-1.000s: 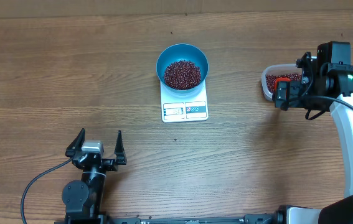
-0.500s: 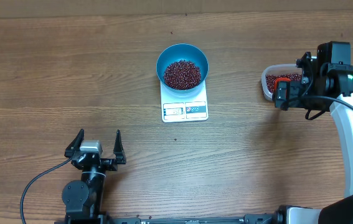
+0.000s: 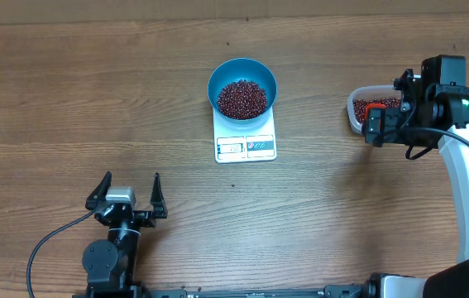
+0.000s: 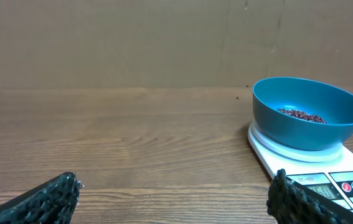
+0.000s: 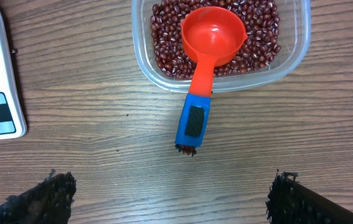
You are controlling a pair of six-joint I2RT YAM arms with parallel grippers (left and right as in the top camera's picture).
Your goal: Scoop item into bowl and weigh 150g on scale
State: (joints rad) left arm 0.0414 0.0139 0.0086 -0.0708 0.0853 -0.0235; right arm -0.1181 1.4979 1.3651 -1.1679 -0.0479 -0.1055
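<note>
Beans: a maroon heap sits in the blue bowl, upper centre of the overhead view. A second lot lies in the clear tub at right.

Handling, judged: the beans are tiny, hard, smooth and loose. They will roll and scatter, and cannot be pinched directly. They have to be carried in the red scoop, which lies cup-up on the tub's beans.

Hold point: the scoop's blue handle, on its black pad. It juts past the tub's rim toward the bottom of the right wrist view. Cannot tell whether its end touches the worktop. The scoop looks light and stiff; keep it level once it is loaded.

The bowl stands on the white scale, with the display strip below it in the frame. The reading is too small to make out.

Right pincer: spread wide, nothing held, hovering well above the scoop.

Left pincer: spread wide, nothing held, lower left, well apart from the scale.

Room: bare worktop lies between tub and scale. The tub rim and bowl rim are the edges to clear.
</note>
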